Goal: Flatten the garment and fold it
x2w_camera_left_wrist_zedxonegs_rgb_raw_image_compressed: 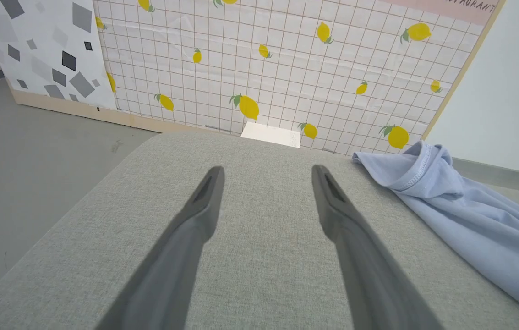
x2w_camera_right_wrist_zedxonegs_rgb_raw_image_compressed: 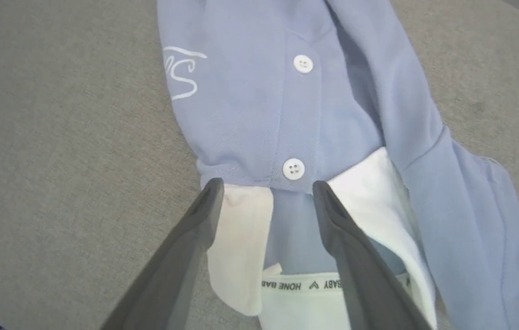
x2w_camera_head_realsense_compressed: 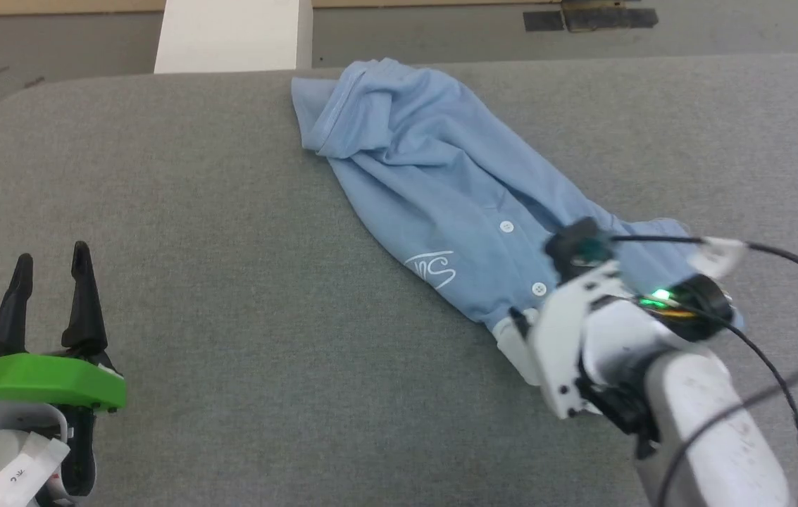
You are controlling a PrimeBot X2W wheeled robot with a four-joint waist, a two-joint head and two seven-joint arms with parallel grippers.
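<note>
The garment [x2w_camera_head_realsense_compressed: 434, 190], a light blue polo shirt, lies crumpled in a long diagonal strip across the grey padded table [x2w_camera_head_realsense_compressed: 229, 232], hem end at the far edge, white collar [x2w_camera_right_wrist_zedxonegs_rgb_raw_image_compressed: 241, 238] nearest me. Two white buttons and a cursive logo [x2w_camera_right_wrist_zedxonegs_rgb_raw_image_compressed: 181, 73] face up. My right gripper [x2w_camera_right_wrist_zedxonegs_rgb_raw_image_compressed: 264, 188] hovers over the collar, open, one finger on each side of the placket's lower button; its wrist hides the collar in the head view. My left gripper [x2w_camera_head_realsense_compressed: 50, 271] rests open at the near left, far from the shirt, with bare table between its fingers [x2w_camera_left_wrist_zedxonegs_rgb_raw_image_compressed: 204, 201]. The garment [x2w_camera_left_wrist_zedxonegs_rgb_raw_image_compressed: 470, 215] lies to its right.
A white block [x2w_camera_head_realsense_compressed: 233, 35] stands just beyond the table's far edge. Grey floor surrounds the table. A tiled panel with lemon prints [x2w_camera_left_wrist_zedxonegs_rgb_raw_image_compressed: 286, 68] stands behind it. A black cable [x2w_camera_head_realsense_compressed: 793, 331] loops off my right wrist.
</note>
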